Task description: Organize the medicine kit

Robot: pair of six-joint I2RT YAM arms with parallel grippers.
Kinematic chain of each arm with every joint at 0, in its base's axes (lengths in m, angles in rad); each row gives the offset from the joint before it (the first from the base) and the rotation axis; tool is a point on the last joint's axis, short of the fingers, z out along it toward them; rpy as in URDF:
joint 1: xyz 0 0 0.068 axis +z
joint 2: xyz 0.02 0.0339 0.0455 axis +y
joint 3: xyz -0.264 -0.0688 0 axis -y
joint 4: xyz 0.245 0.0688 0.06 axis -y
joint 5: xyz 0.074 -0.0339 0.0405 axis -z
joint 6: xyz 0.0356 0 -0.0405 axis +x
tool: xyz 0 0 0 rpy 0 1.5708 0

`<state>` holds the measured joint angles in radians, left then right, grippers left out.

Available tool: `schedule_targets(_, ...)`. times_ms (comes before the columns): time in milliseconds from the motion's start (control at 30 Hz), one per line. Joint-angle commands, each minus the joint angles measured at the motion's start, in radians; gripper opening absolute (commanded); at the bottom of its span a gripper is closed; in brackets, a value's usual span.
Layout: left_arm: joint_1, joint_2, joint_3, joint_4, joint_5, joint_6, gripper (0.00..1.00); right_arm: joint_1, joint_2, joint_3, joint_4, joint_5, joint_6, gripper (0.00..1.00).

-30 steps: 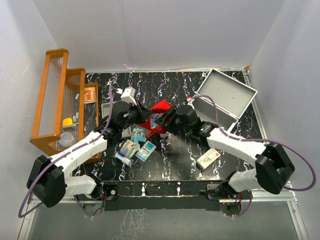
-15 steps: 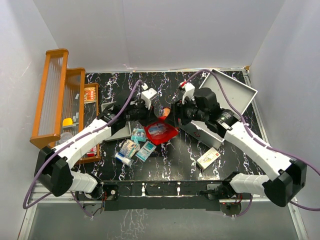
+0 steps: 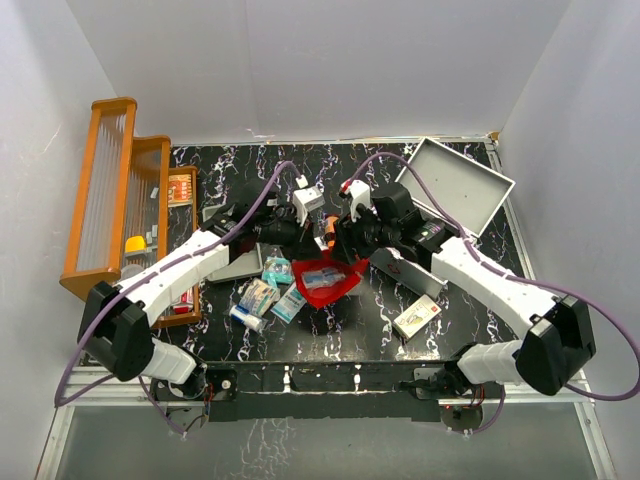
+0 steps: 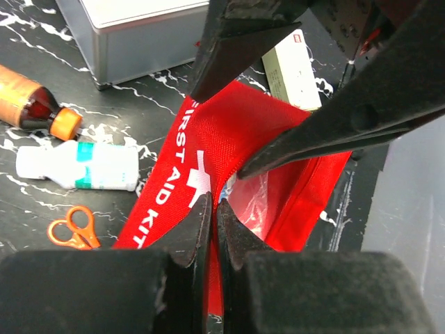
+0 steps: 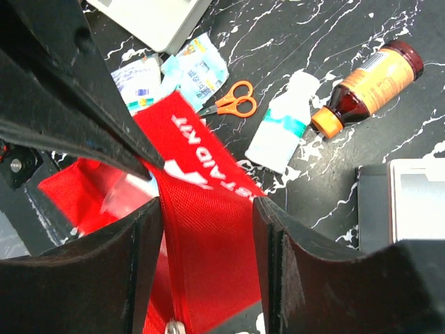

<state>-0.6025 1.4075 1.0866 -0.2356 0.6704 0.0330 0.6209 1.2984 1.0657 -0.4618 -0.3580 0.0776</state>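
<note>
Though its upper edge is hidden overhead, left claw (image 4: 212,203) clamps the red pouch (image 3: 326,279).

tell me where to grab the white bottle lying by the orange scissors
The white bottle lies flat on its side, so probably come straight down from above and pinch across its teal-labelled middle, straddling the long axis. Keep clear of the brown bottle, whose orange cap sits close beside it, and the scissors on the other side.
</note>
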Motion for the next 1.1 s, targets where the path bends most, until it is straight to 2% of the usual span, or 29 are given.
schedule_targets(0,0.01,0.018,0.048,-0.004,0.104,-0.025,0.0,0.003,0.038,0.003,0.101,0.002,-0.034,0.47)
schedule_targets(100,0.014,0.022,0.049,0.003,0.11,-0.04,0.0,0.003,0.038,-0.006,0.115,-0.006,-0.034,0.31)
schedule_targets(167,0.021,0.017,0.044,0.021,0.1,-0.07,0.0,0.003,0.028,-0.018,0.135,-0.021,-0.024,0.16)
schedule_targets(233,0.031,0.008,0.035,0.044,0.097,-0.103,0.06,0.001,0.014,-0.035,0.159,-0.031,0.003,0.03)
schedule_targets(267,0.034,0.001,0.027,0.063,0.093,-0.124,0.13,0.002,0.006,-0.045,0.174,-0.033,0.019,0.0)
schedule_targets(367,0.041,-0.032,-0.006,0.107,0.019,-0.199,0.34,0.002,-0.028,-0.086,0.246,-0.007,0.104,0.0)
schedule_targets(467,0.045,-0.08,-0.022,0.102,-0.141,-0.282,0.46,0.008,-0.043,-0.115,0.316,0.09,0.233,0.0)
schedule_targets(533,0.048,-0.121,-0.025,0.079,-0.301,-0.355,0.54,0.03,-0.042,-0.127,0.365,0.168,0.321,0.0)
schedule_targets(667,0.053,-0.204,-0.002,-0.043,-0.671,-0.531,0.65,0.1,-0.051,-0.153,0.433,0.464,0.553,0.0)
schedule_targets(733,0.055,-0.241,0.003,-0.111,-0.794,-0.613,0.73,0.127,-0.045,-0.16,0.476,0.541,0.623,0.0)
schedule_targets(867,0.057,-0.313,-0.031,-0.133,-0.884,-0.724,0.85,0.209,0.017,-0.093,0.434,0.777,0.738,0.0)
schedule_targets(967,0.056,-0.351,-0.088,-0.097,-0.874,-0.795,0.87,0.24,0.079,-0.043,0.348,0.91,0.898,0.0)
schedule_targets(1067,0.057,-0.351,-0.133,-0.049,-0.833,-0.85,0.87,0.267,0.123,-0.027,0.333,0.965,0.999,0.0)
